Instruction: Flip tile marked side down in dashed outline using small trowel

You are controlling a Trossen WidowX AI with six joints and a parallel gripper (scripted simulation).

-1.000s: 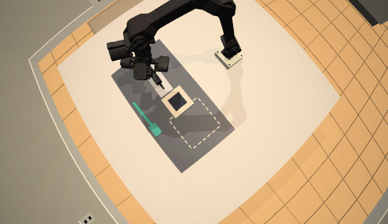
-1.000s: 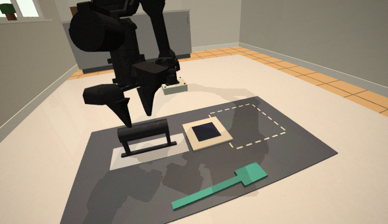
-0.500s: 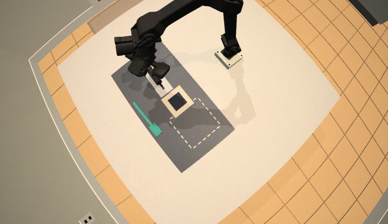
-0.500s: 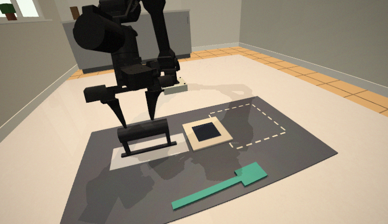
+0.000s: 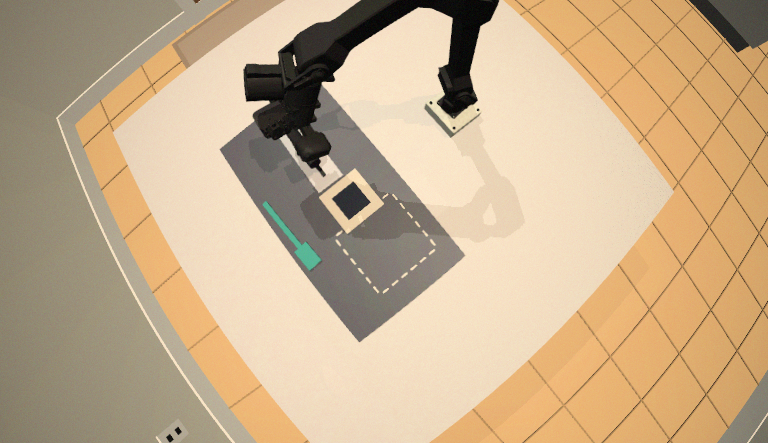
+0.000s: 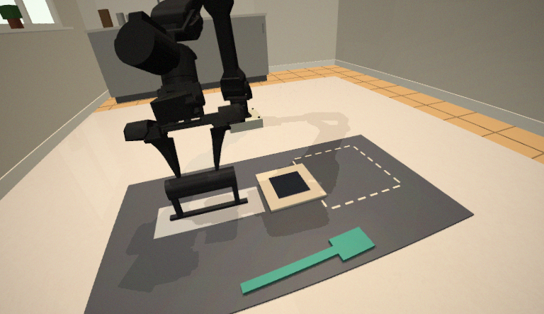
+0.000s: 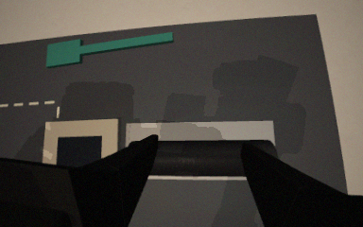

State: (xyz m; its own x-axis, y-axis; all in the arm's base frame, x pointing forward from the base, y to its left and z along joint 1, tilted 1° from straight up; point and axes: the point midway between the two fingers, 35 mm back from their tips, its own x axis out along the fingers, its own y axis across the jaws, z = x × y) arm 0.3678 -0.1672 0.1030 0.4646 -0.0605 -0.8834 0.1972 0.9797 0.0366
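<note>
While the tool still has to be picked up, the job is at its first step. In the top view, the tile (image 5: 351,200) (image 6: 288,184) (image 7: 80,148) lies on the mat (image 5: 351,308) (image 6: 425,210) (image 7: 284,43) with its dark mark up, and most or all of it is outside the dashed outline (image 5: 380,292) (image 6: 334,207) (image 7: 49,102), which is at five o'clock from it. The trowel (image 5: 330,178) (image 6: 202,182) (image 7: 198,161), which I take to be the pale blade with the black handle, is at eleven o'clock from the tile, partly under the arm. The flat green tool (image 5: 307,255) (image 6: 352,243) (image 7: 64,53) is at eight o'clock. In the outside view, the trowel sits at nine o'clock from the tile. The gripper (image 5: 301,139) (image 6: 197,173) (image 7: 198,144) is over it with its fingers spread apart and nothing held. They are lined up along the handle. I cannot tell if the tips touch it. In the wrist view, the tile is at ten o'clock from the handle, and one finger is near each end of the handle. Next, I think the hand should turn so one finger goes down each side, then squeeze. Closing like this might miss or knock it.
</note>
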